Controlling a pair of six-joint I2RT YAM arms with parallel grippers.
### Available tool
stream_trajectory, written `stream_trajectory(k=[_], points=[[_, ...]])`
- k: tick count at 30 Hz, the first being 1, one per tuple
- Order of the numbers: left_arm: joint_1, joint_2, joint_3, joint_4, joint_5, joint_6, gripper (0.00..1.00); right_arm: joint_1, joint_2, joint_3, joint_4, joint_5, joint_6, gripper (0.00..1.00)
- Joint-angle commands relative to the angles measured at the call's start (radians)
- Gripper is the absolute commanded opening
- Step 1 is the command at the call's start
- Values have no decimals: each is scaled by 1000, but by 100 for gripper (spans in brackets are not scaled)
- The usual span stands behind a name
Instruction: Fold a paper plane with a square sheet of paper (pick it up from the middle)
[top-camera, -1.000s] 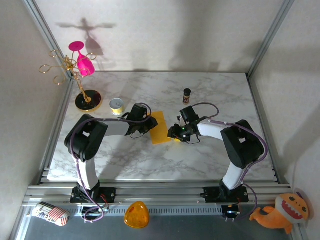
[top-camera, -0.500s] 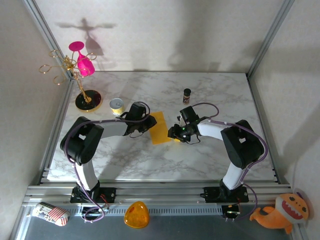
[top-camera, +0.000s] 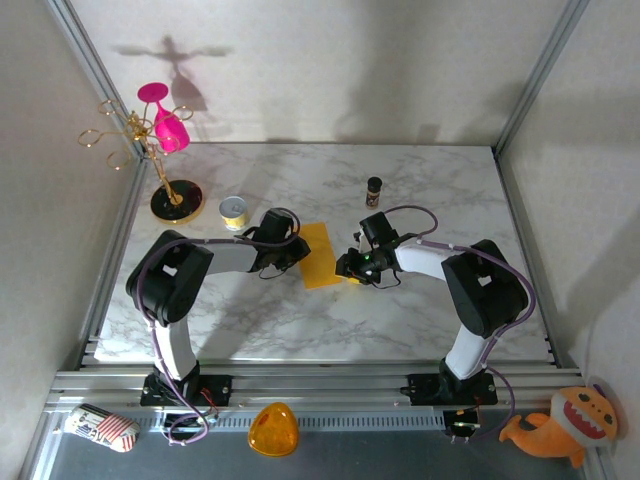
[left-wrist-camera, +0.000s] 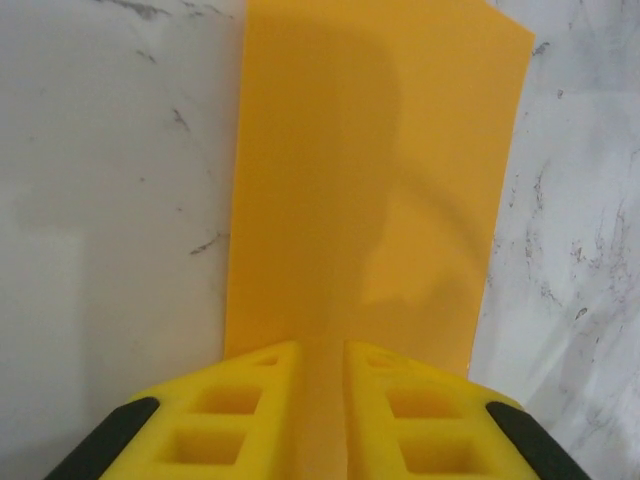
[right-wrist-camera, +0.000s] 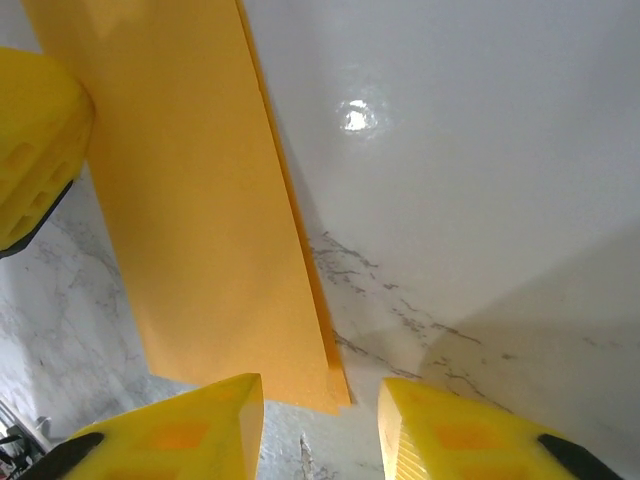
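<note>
Currently the square sheet of paper is lying flat on the marble table, just left of centre in the overhead frame. It is showing as an oblong with a doubled layer along one long edge.

The left gripper is sitting at the sheet's left edge. In the left wrist frame, the left gripper is occupying the bottom centre with its jaws nearly together, leaving a thin slot. The sheet is running from that slot to the top of the frame. It cannot be told whether the fingers are pinching the paper.

The right gripper is standing at the sheet's lower right. In the right wrist frame, the right gripper is standing partly open and gripping nothing. A corner of the sheet is lying just above the gap. A left finger is resting at the upper left.
</note>
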Motion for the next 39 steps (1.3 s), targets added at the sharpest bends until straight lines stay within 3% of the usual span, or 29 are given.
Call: stream_trajectory(k=[1, 18, 27, 39], points=[[1, 31, -35, -40, -33, -10, 18, 10, -3, -4, -3, -33, -7, 36], [1, 29, -35, -37, -30, -9, 18, 15, 28, 0, 16, -73, -8, 33], [1, 31, -34, -39, -29, -9, 18, 16, 19, -3, -7, 1, -8, 34], [1, 30, -34, -38, -26, -10, 18, 22, 60, -2, 36, -97, -18, 33]])
